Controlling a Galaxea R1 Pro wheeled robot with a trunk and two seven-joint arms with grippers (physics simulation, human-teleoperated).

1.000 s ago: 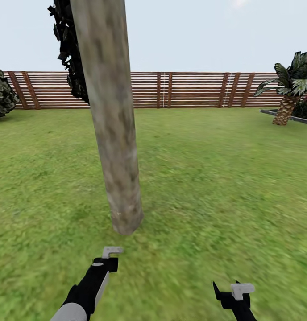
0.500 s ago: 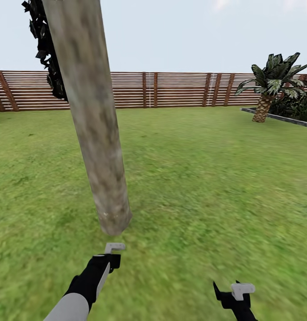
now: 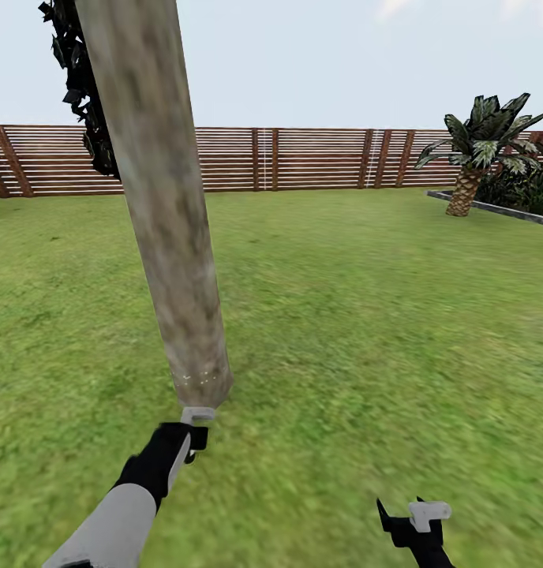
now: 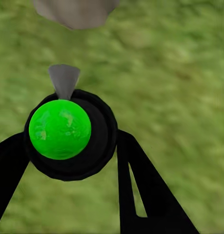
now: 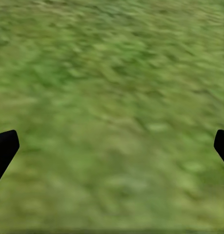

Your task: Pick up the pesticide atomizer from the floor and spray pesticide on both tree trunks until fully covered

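Observation:
A thick mottled grey-beige tree trunk (image 3: 165, 205) leans up from the lawn just ahead, with a few white specks near its foot. My left gripper (image 3: 189, 438) reaches out to that foot and is shut on the pesticide atomizer (image 3: 196, 416). In the left wrist view the atomizer (image 4: 60, 129) is a dark round body with a bright green top. It sits between the black fingers (image 4: 133, 170) of the left gripper (image 4: 70, 161), and its grey nozzle points at the trunk base (image 4: 75, 9). My right gripper (image 3: 413, 517) hangs low over the grass. Its fingertips (image 5: 4, 146) are spread wide with nothing between them.
Green lawn (image 3: 366, 315) stretches to a brown slatted fence (image 3: 319, 158). A palm (image 3: 481, 150) stands at the far right beside a raised dark border (image 3: 492, 207). Dark jagged foliage (image 3: 78, 87) hangs behind the trunk at upper left.
The view swung right a second ago, then held. Since then my left arm has pushed forward, bringing the atomizer's nozzle up to the trunk's foot, and white specks have appeared there. The right arm is still.

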